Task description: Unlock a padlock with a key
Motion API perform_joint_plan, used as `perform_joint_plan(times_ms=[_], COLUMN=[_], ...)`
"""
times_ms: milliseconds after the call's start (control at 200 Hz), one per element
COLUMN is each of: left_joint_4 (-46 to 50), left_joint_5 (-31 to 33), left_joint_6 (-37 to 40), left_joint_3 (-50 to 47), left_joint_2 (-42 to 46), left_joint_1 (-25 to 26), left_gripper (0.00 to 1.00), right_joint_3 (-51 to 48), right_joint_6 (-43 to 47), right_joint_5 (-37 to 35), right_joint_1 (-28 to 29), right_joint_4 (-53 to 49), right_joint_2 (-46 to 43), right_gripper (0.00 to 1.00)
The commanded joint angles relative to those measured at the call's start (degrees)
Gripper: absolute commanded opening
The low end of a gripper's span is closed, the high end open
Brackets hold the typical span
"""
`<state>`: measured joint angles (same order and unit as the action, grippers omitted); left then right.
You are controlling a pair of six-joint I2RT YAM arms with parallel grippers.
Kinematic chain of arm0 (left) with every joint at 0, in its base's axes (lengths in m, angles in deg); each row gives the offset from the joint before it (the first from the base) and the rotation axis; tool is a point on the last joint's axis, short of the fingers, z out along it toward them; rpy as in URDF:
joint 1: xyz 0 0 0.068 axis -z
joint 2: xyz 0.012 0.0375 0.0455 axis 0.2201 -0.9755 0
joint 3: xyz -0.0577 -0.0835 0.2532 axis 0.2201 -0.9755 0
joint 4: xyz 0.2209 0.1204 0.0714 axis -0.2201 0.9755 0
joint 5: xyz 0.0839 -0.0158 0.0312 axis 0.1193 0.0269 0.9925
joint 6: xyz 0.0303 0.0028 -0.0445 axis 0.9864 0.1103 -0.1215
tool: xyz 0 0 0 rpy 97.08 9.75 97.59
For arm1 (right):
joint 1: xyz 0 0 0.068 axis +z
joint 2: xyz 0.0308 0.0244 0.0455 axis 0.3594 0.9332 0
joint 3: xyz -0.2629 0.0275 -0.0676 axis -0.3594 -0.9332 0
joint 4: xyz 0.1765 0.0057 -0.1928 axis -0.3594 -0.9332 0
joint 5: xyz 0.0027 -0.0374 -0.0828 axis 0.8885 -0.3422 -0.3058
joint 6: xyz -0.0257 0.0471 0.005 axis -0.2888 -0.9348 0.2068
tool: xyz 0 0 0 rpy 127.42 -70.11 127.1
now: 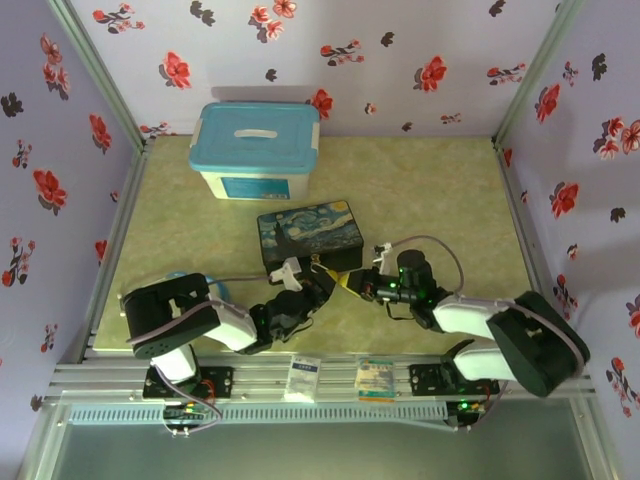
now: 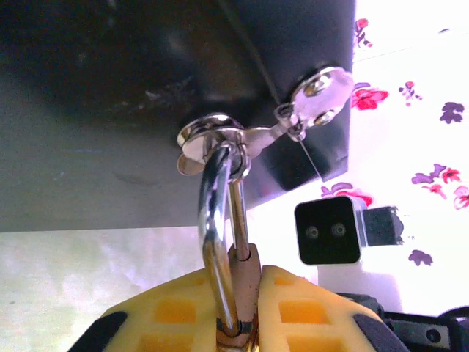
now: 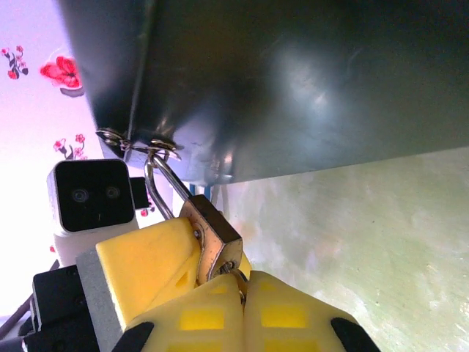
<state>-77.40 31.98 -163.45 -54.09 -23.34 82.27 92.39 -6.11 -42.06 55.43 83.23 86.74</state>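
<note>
Table (image 1: 430,190) w/ pale green marbled top: dark Starry Night box (image 1: 305,232) approx mid-table, white tub w/ blue lid (image 1: 257,150) behind the box & slightly left, a small packet (image 1: 304,378) & a 2nd packet (image 1: 375,380) on the front rail, nearer than the box.

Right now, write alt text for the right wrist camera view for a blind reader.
The brass padlock hangs by its shackle from the hasp of a dark box, pinched by the left gripper's yellow fingers. The right gripper, shut, meets its lower end.

Lidded bin (image 1: 258,150) sits back-left on table (image 1: 440,200), painted box (image 1: 307,235) in front of it at centre, padlock (image 3: 210,235) hanging from hasp (image 2: 212,141) on box's near face.
</note>
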Motion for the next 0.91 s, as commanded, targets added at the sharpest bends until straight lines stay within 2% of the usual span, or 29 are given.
perform_joint_plan(times_ms=[0,150,220,420,565,640,715,745,820,900], left_joint_4=[-2.4,-2.7,-2.8,-2.7,-2.6,-2.7,-2.9,-2.9,-2.6,-2.8], left_joint_5=[-5.5,-4.2,-4.4,-4.3,-4.3,-3.9,-3.1,-2.9,-2.8,-3.3], left_joint_6=[-0.4,-0.3,-0.8,-0.9,-1.1,-1.4,-1.2,-0.8,0.0,-0.3], left_joint_3=[1.8,2.2,2.9,3.2,3.7,3.7,3.4,3.4,3.5,4.0], left_joint_2=[-2.4,-4.3,-5.4,-6.4,-7.3,-7.9,-8.1,-8.0,-7.9,-8.7], left_joint_1=[1.8,1.8,1.7,1.8,2.1,2.1,2.1,2.1,2.1,2.1], left_gripper=[0.03,0.06,0.08,0.04,0.11,0.18,0.19,0.18,0.07,0.05], right_joint_3=[0.8,0.1,0.5,-0.9,0.2,-0.1,-1.4,-2.2,-4.1,-5.2], right_joint_6=[3.4,9.0,10.3,7.9,7.4,6.4,4.8,3.8,1.2,-2.2], right_joint_5=[-7.2,-11.9,-13.5,-14.5,-16.7,-16.6,-17.5,-18.0,-17.9,-16.9], right_joint_1=[1.8,3.6,5.5,6.2,8.1,8.2,8.2,8.2,8.2,8.2], right_joint_4=[-2.6,-14.9,-16.9,-11.5,-10.2,-8.8,-7.6,-6.8,-3.1,2.3], right_joint_2=[-6.8,-11.8,-11.7,-10.0,-9.2,-8.6,-8.3,-8.2,-7.4,-5.9], right_gripper=[0.0,0.0,0.0,0.0,0.0,0.0,0.0,0.0,0.0,0.0])
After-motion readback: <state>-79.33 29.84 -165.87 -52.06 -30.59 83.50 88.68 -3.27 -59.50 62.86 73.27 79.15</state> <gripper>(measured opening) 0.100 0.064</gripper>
